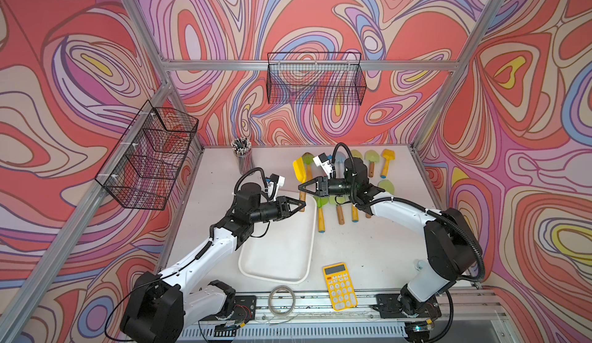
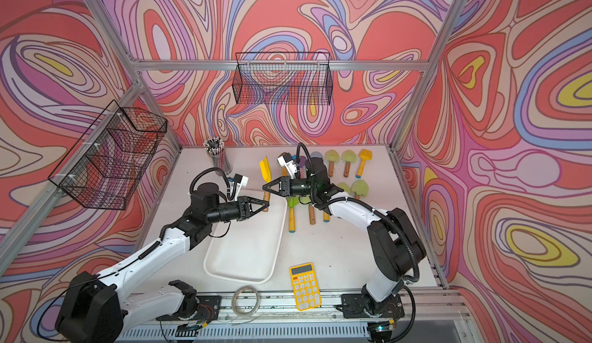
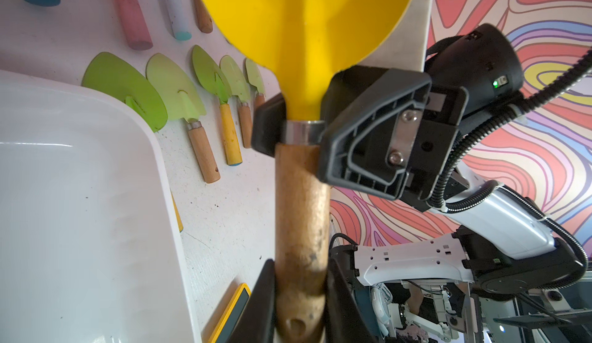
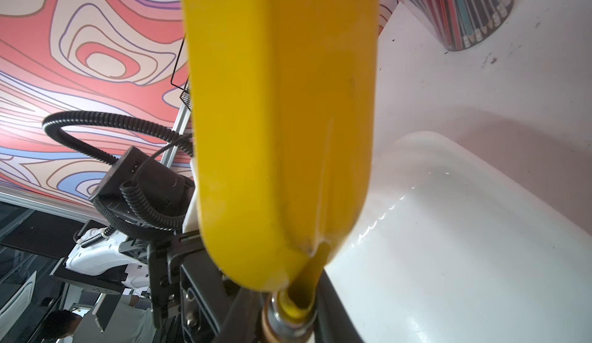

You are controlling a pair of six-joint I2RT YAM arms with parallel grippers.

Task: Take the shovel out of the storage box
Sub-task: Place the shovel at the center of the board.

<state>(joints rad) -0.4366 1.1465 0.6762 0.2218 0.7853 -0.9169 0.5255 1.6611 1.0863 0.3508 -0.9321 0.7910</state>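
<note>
Table (image 1: pixel 368 245): storage box (image 1: pixel 278 255); calculator (image 1: pixel 339 287); shovels (image 1: pixel 321 219)

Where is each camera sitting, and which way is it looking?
Both top views: high above the arms' bases, looking down at the table; both arms show.
Left wrist: on the left arm, looking along the left tool at the yellow shovel; its dark fingers and the right tool show.
Right wrist: on the right arm, looking along the shovel's blade; its tool's tips barely show.
Shared: all four see the shovel and the storage box.

Robot lab cell: aluminium frame (image 1: pixel 256 65) carried swirl-printed backdrop panels (image 1: pixel 320 11); left arm (image 1: pixel 192 261) and right arm (image 1: pixel 394 210) were bolted to near rail (image 1: pixel 310 306).
</note>
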